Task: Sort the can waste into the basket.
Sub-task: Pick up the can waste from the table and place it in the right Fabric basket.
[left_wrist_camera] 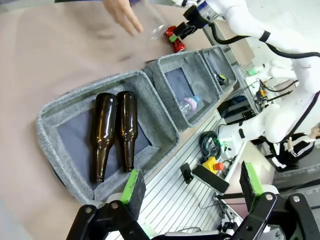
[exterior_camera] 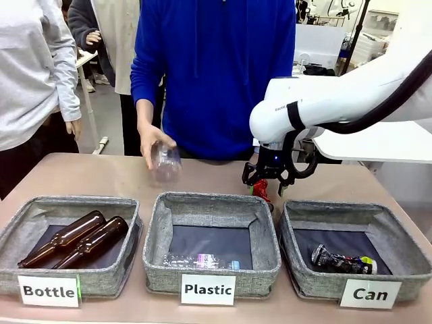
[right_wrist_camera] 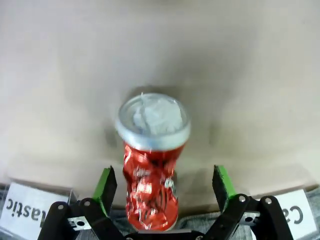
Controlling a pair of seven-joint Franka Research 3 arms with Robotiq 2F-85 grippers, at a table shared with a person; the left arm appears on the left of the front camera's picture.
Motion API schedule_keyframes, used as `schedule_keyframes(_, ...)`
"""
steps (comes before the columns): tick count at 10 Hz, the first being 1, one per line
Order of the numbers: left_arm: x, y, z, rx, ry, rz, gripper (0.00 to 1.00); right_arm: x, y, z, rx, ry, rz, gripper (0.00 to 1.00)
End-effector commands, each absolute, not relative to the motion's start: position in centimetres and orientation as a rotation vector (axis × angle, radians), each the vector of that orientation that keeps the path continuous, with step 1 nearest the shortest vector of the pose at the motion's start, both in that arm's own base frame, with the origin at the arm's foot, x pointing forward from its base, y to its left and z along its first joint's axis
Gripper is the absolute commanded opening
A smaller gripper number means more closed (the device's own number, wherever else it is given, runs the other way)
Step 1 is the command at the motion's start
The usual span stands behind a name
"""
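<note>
Straddling red can [right_wrist_camera: 150, 192] (base hidden), right end effector [right_wrist_camera: 162, 187] spread wide

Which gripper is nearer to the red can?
Right. The right gripper is open around the red can; the left gripper hovers far off, near the Bottle basket.

Three white labels with black print stood along the bottom of the front view: "Bottle" [exterior_camera: 48, 291] on the left basket [exterior_camera: 20, 223], "Plastic" [exterior_camera: 208, 289] on the middle basket [exterior_camera: 158, 233], and "Can" [exterior_camera: 370, 294] on the right basket [exterior_camera: 405, 243].
</note>
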State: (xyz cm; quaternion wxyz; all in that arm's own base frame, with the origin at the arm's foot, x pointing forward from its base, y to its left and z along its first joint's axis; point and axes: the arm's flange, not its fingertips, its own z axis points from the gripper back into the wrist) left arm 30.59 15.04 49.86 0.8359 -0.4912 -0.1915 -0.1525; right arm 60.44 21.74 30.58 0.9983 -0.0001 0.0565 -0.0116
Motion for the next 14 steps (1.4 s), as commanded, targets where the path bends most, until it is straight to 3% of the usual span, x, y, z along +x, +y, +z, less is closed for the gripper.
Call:
schedule_keyframes(1, 30.4, 15.0, 49.8, -1.036, -0.413, -0.332, 0.98, 61.8, 22.3, 30.6, -0.004, 0.097, 0.015, 1.0)
schedule_keyframes(2, 30.4, 15.0, 49.8, -1.036, -0.413, -0.332, 0.98, 61.7, 22.2, 30.5, 0.013, 0.101, 0.025, 0.4)
schedule_keyframes(3, 30.4, 15.0, 49.8, -1.036, -0.413, -0.332, 0.98, 61.7, 22.0, 30.6, 0.016, 0.109, 0.021, 0.4)
schedule_keyframes(4, 30.4, 15.0, 49.8, -1.036, -0.413, -0.332, 0.98, 61.6, 21.9, 30.6, 0.01, 0.106, 0.018, 0.0)
schedule_keyframes(5, 30.4, 15.0, 49.8, -1.036, -0.413, -0.332, 0.98, 61.5, 21.8, 30.6, -0.002, 0.107, 0.012, 0.35)
schedule_keyframes(6, 30.4, 15.0, 49.8, -1.036, -0.413, -0.332, 0.98, 61.5, 21.8, 30.5, -0.003, 0.111, 0.011, 0.0)
schedule_keyframes(9, 30.4, 15.0, 49.8, -1.036, -0.413, -0.332, 0.98, 61.4, 20.5, 31.3, 0.028, 0.1, 0.008, 0.0)
schedule_keyframes(12, 30.4, 15.0, 49.8, -1.036, -0.413, -0.332, 0.98, 58.7, 13.2, 37.4, 0.174, -0.053, 0.002, 0.0)
schedule_keyframes(14, 30.4, 15.0, 49.8, -1.036, -0.413, -0.332, 0.98, 53.1, 9.3, 42.1, 0.244, -0.094, 0.258, 0.0)
